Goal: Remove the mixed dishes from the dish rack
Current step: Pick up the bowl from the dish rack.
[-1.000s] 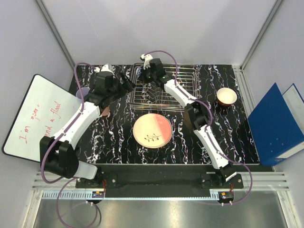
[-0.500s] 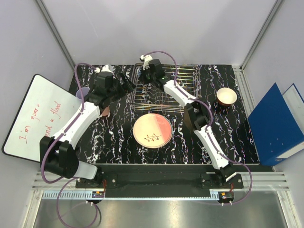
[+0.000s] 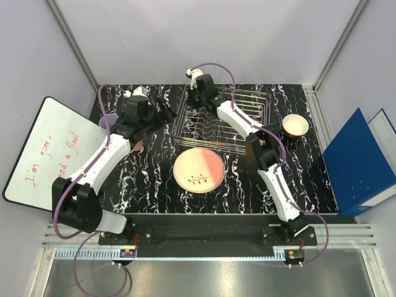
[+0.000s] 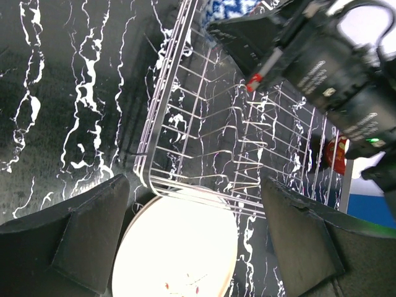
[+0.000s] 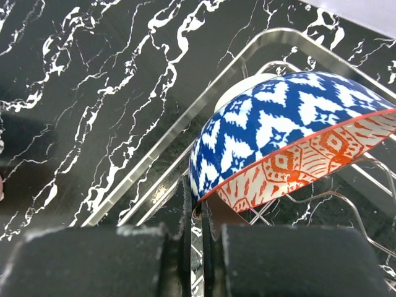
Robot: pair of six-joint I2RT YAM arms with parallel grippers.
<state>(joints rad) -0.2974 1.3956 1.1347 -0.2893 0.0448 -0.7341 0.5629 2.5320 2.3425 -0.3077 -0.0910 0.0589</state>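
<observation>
The silver wire dish rack (image 3: 232, 120) stands at the back of the table, skewed. My right gripper (image 3: 197, 98) is over its far left corner. It is shut on the rim of the blue-white patterned bowl (image 5: 291, 133), which is tilted over the rack wires (image 5: 154, 167); its inside is red-patterned. My left gripper (image 3: 166, 110) is open and empty just left of the rack. In the left wrist view the left gripper (image 4: 195, 247) spans the rack's near corner (image 4: 185, 179) and the cream/pink plate (image 4: 179, 247). That plate (image 3: 198, 170) lies flat in front of the rack.
A small red bowl (image 3: 295, 125) sits right of the rack. A lavender cup (image 3: 108, 122) stands beside the left arm. A whiteboard (image 3: 43, 154) leans at the left edge and a blue binder (image 3: 359, 161) at the right.
The rack has slid to the right and turned askew. My right gripper has moved slightly to the right with the bowl. My left gripper has barely moved.
</observation>
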